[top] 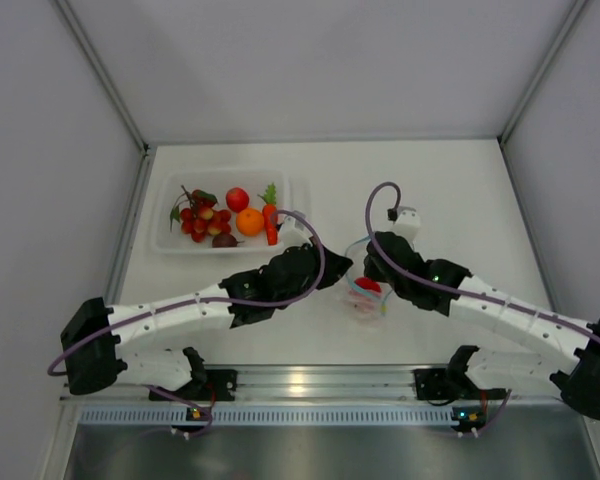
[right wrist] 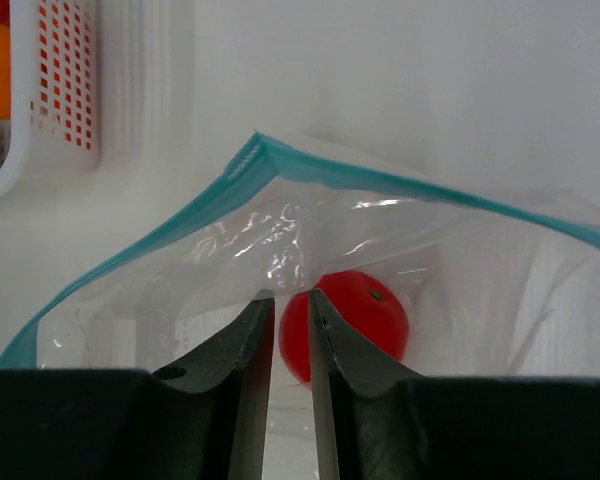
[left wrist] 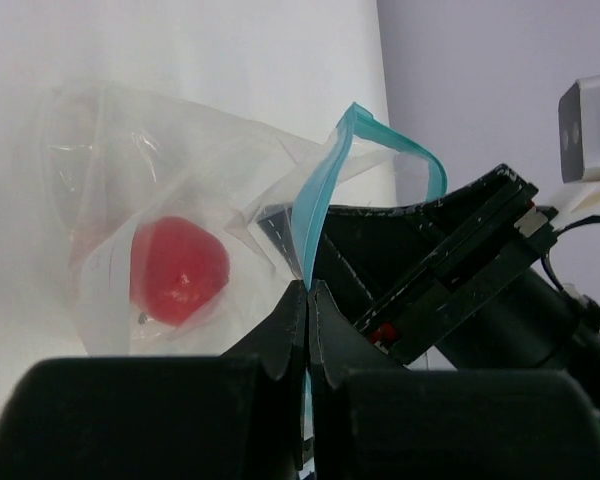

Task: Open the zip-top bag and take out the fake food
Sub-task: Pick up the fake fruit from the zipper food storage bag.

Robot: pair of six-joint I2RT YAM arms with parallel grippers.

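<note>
A white desk fills the middle of the enclosure, matte and evenly lit, with only soft, faint shadows on it. Three plain pale grey panels close it in: a back wall, a left wall and a right wall. Slim metal struts run along the corners where the panels meet. At the near edge of the desk lies a brushed aluminium rail that catches a bright glint of overhead light, with a perforated strip just below it and a dull grey surface beneath.
</note>
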